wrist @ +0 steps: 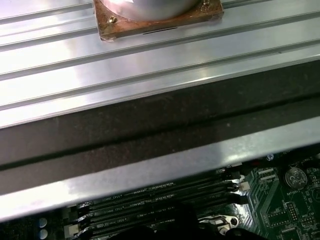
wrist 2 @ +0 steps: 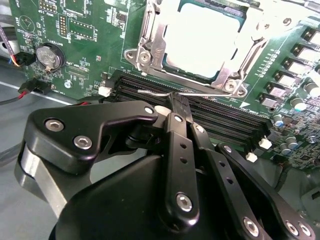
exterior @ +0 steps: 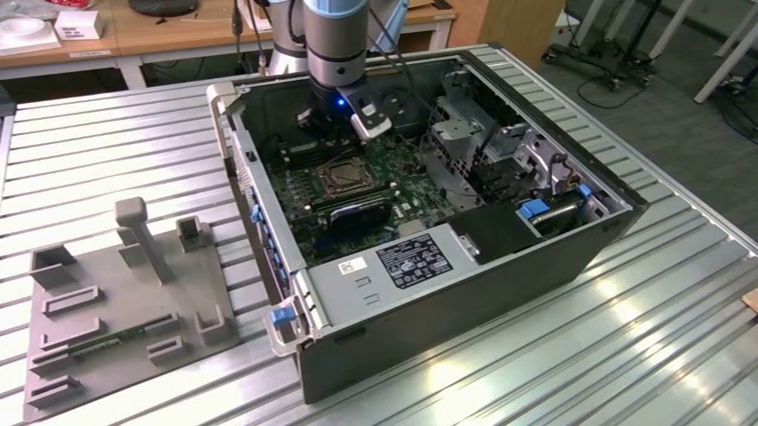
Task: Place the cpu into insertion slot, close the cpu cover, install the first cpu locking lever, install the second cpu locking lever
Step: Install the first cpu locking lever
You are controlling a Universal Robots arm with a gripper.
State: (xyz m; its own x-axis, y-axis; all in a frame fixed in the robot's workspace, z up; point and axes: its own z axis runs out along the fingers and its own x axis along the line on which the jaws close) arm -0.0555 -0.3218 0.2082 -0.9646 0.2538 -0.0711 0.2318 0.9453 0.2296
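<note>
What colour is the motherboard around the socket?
Green motherboard, clearest in the second wrist view.

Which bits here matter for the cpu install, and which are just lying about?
Job: pale square cpu chip; silvery windowed metal cover frame over it; thin silvery wire locking lever; black pincer at that lever.
Lying about: grey fixture plate with upright blocks; round silver coin battery; long black memory slots.
</note>
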